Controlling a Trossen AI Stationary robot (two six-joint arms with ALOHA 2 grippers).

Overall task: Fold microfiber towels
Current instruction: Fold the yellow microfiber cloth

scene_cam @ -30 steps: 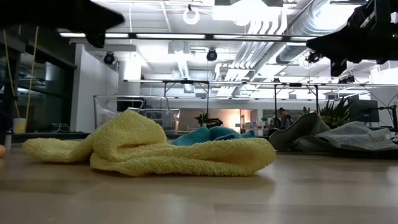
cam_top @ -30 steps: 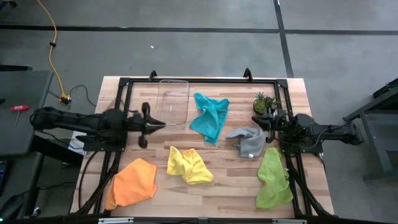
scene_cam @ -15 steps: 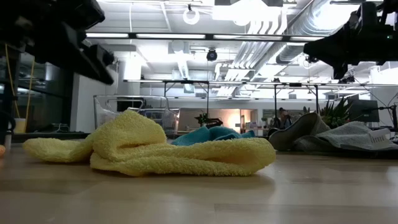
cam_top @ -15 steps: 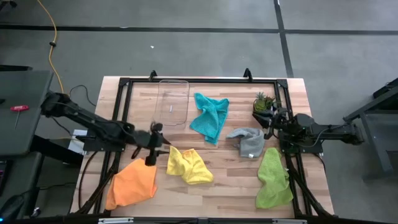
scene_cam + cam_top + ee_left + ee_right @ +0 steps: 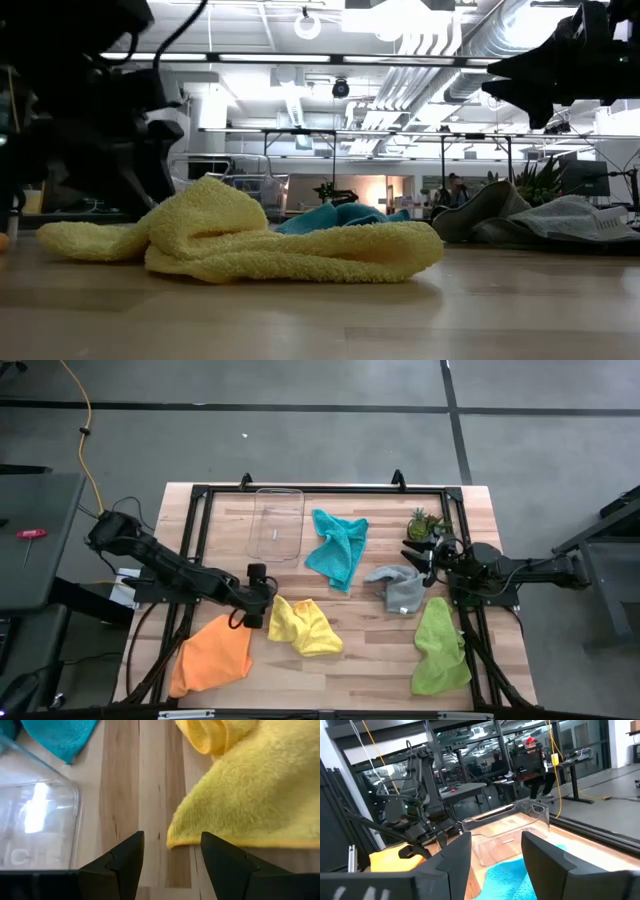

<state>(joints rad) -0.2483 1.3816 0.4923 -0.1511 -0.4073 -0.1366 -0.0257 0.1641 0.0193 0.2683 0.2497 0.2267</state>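
High view: I saw my left gripper (image 5: 258,608) low on the surface (image 5: 370,660), its fingers spread apart at the edge of the yellow towel (image 5: 304,626), beside the orange towel (image 5: 213,653). My right gripper (image 5: 418,560) hung spread apart over the grey towel (image 5: 400,587), holding nothing.

We find bare wood between the yellow towel (image 5: 304,626) and the clear tray (image 5: 277,524), a lane the left gripper (image 5: 167,862) already straddles with fingers apart. The orange towel (image 5: 214,652) crowds its near side. Between the teal towel (image 5: 338,547) and grey towel (image 5: 399,587) runs an open strip (narrow), and the potted plant (image 5: 423,523) blocks the far right corner.
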